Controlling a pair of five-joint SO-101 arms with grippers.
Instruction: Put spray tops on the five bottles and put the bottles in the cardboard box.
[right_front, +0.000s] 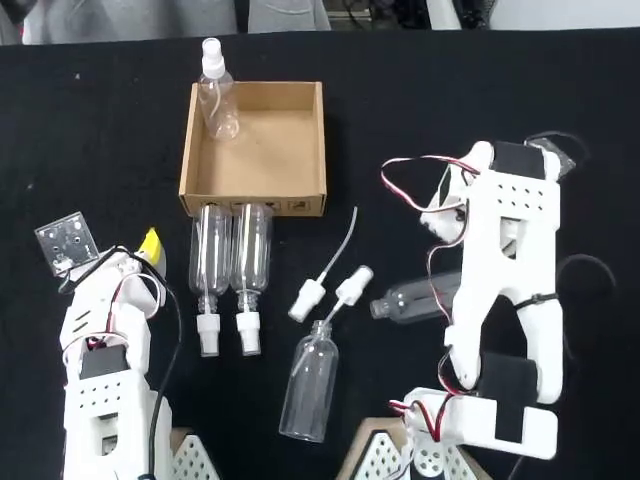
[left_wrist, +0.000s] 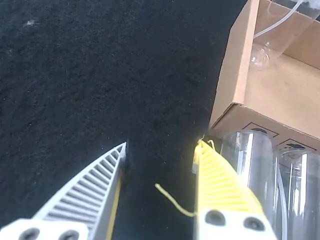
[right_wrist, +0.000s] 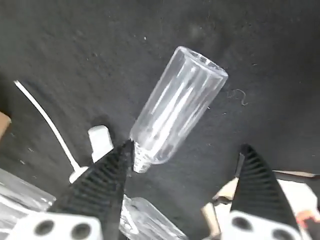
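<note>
The cardboard box (right_front: 300, 195) sits at the back centre, and one capped bottle (right_front: 216, 95) leans in its far left corner. Two capped bottles (right_front: 210, 265) (right_front: 250, 262) lie side by side in front of it. Two loose spray tops (right_front: 308, 298) (right_front: 353, 285) lie to their right. An uncapped bottle (right_front: 310, 375) lies nearer the front, and another uncapped bottle (right_front: 415, 298) (right_wrist: 177, 102) lies under the right arm (right_front: 505, 250). My right gripper (right_wrist: 186, 149) hangs open above that bottle's neck end. My left gripper (left_wrist: 162, 147) (right_front: 145, 250) is open over bare cloth, left of the capped bottles (left_wrist: 250, 160).
Black cloth covers the table. The box's near corner (left_wrist: 235, 90) is just ahead of the left gripper's yellow finger (left_wrist: 220, 195). A spray top with a long tube (right_wrist: 100, 137) lies beside the right gripper's black finger (right_wrist: 107, 175). Free room lies at the far left and far right.
</note>
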